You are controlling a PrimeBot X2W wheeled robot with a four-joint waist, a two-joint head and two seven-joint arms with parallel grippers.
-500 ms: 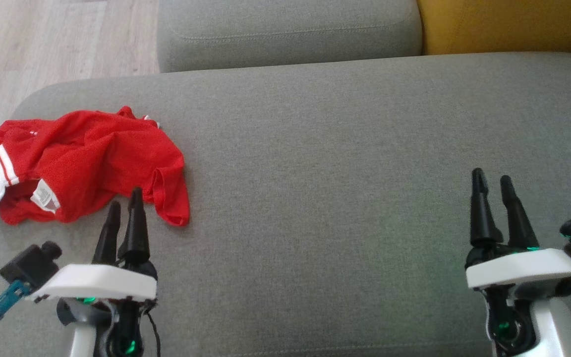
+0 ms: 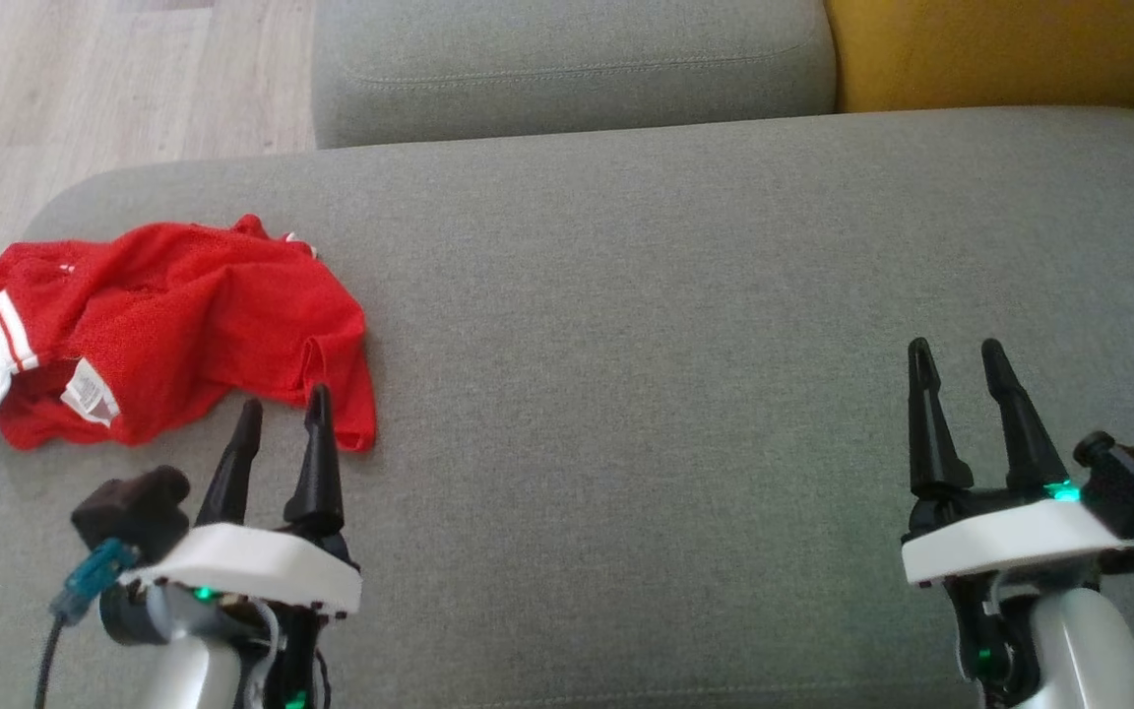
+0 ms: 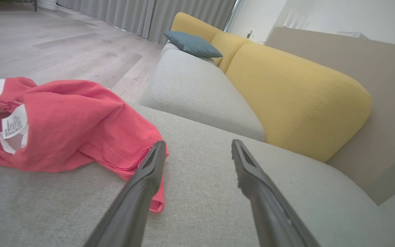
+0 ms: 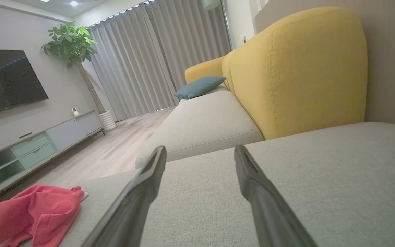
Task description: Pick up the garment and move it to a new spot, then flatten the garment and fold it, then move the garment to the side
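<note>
One red garment [image 2: 163, 315] lay at the left end of the near grey seat cushion [image 2: 685, 325], with one white label [image 2: 90, 391] showing on it. Two grippers hung over that cushion: the left gripper [image 2: 285, 398] by the garment and the right gripper [image 2: 956, 345] towards the cushion's right end. Each had two dark fingers [image 2: 315, 463]. Beyond the cushion stood a second grey seat cushion [image 2: 567, 59], at least two yellow back cushions [image 3: 297, 103], one teal pillow [image 3: 192, 44], one potted plant [image 4: 70, 41] and one television [image 4: 7, 80].

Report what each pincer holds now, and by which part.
Nothing is held. The left pincer stands open at the near hem of the red garment, not closed on it; the right pincer is open over the bare grey cushion.
</note>
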